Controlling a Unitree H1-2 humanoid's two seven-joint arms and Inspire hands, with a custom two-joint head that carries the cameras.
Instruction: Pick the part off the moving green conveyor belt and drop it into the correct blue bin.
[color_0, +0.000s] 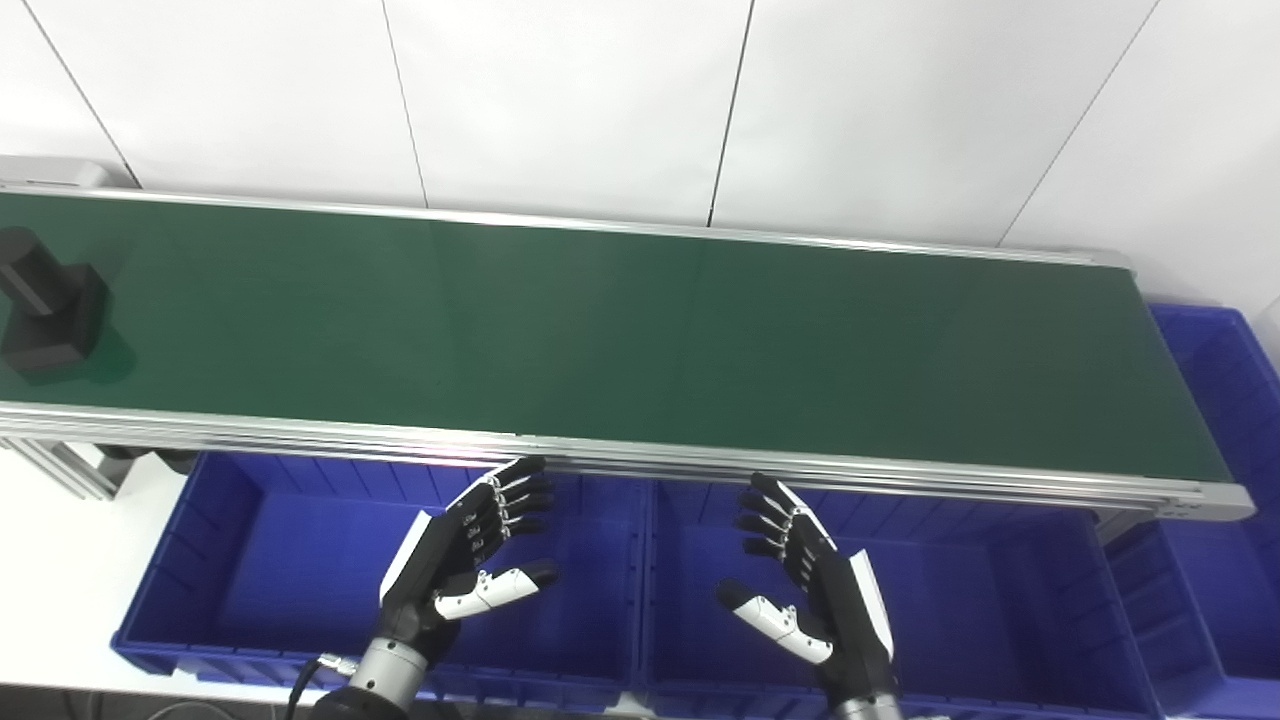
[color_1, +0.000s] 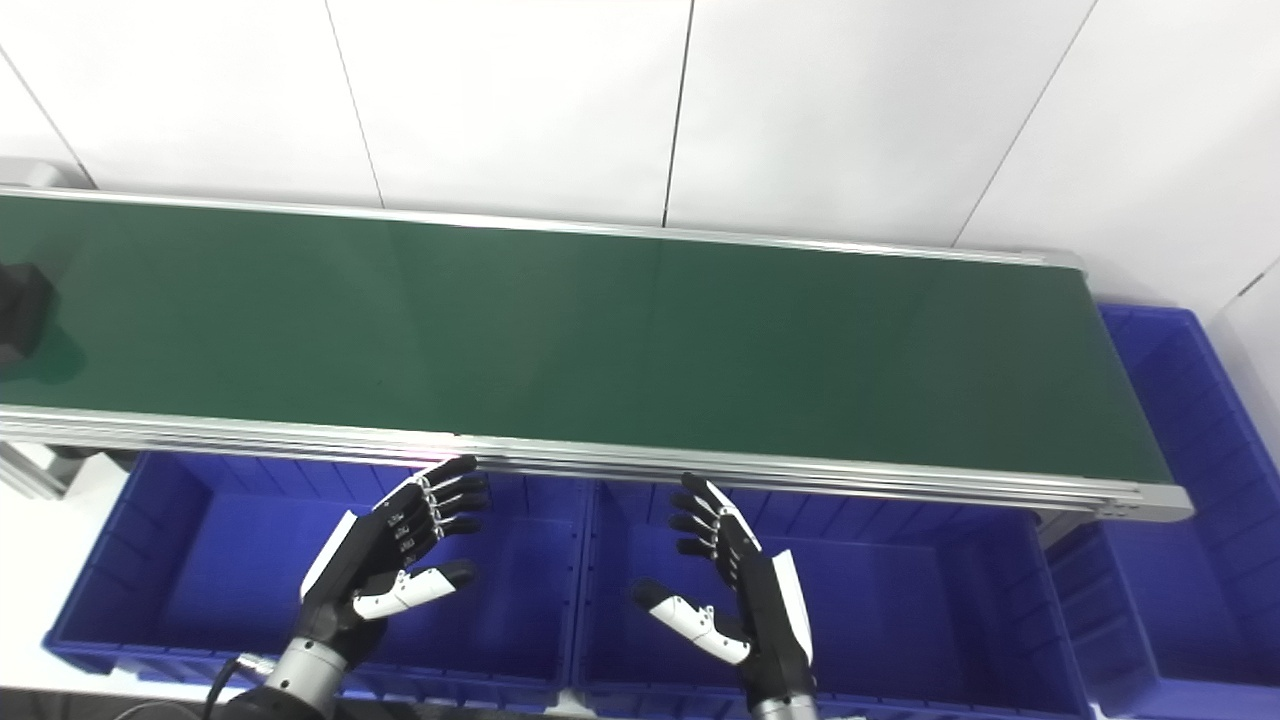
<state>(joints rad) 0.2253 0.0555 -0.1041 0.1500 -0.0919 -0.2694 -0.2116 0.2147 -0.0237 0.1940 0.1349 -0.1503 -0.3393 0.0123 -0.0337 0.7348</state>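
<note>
Nearest the robot, two blue bins sit side by side below the conveyor's near rail. The left bin (color_0: 250, 560) lies under the left hand; the middle bin (color_0: 960, 600) lies under and to the right of the right hand. Their shared walls (color_0: 645, 590) run between the two hands. A third blue bin (color_0: 1225, 470) stands well to the right of the right hand, past the belt's end. A white surface (color_0: 60, 560) shows to the left of the left bin.

The left hand (color_0: 470, 545) hovers above the left bin's right portion, palm turned inward, fingers spread and extended toward the rail, thumb pointing right. It holds nothing. The right hand (color_0: 800, 570) mirrors it above the middle bin's left portion, palm inward, fingers apart, thumb pointing left, also holding nothing. The fingertips of both hands end just short of the aluminium near rail (color_0: 640, 455).

Beyond the fingertips, the green conveyor belt (color_0: 640, 330) spans the view from left to right. Directly ahead of both hands the belt surface is bare. The part (color_0: 45, 310), a black block with a cylindrical stub, rests on the belt far to the left of the left hand, near the picture's left edge; the right eye view shows only its edge.

Behind the belt's far rail (color_0: 640, 225) rises a white panelled wall (color_0: 640, 100).
</note>
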